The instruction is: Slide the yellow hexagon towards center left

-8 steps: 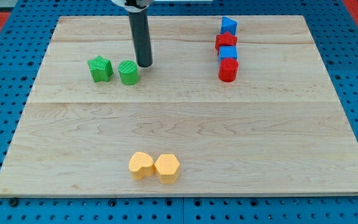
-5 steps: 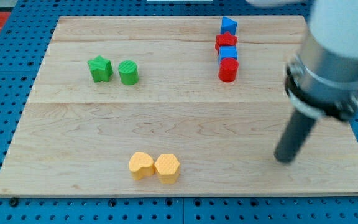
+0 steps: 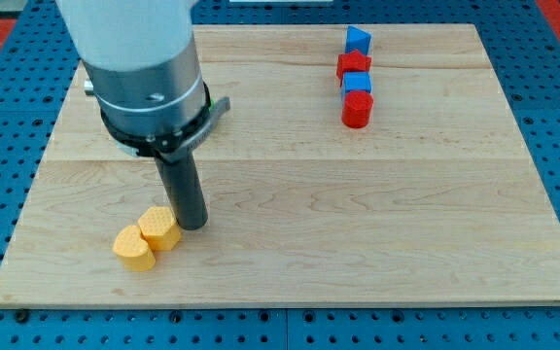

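The yellow hexagon (image 3: 158, 229) lies near the view's bottom left of the wooden board (image 3: 377, 233). A second yellow block (image 3: 134, 247), heart-like in shape, touches it on its lower left. My tip (image 3: 192, 226) stands on the board right against the hexagon's right side. The arm's wide grey body hangs above it and covers the board's upper left.
A column of blocks stands at the view's top right: a blue block (image 3: 358, 39), a red block (image 3: 354, 64), a blue block (image 3: 356, 83) and a red cylinder (image 3: 357, 109). The two green blocks seen earlier are hidden behind the arm.
My tip swung from the board's right side to the right of the yellow hexagon. Both yellow blocks have slid left and slightly up. The arm now hides the green blocks.
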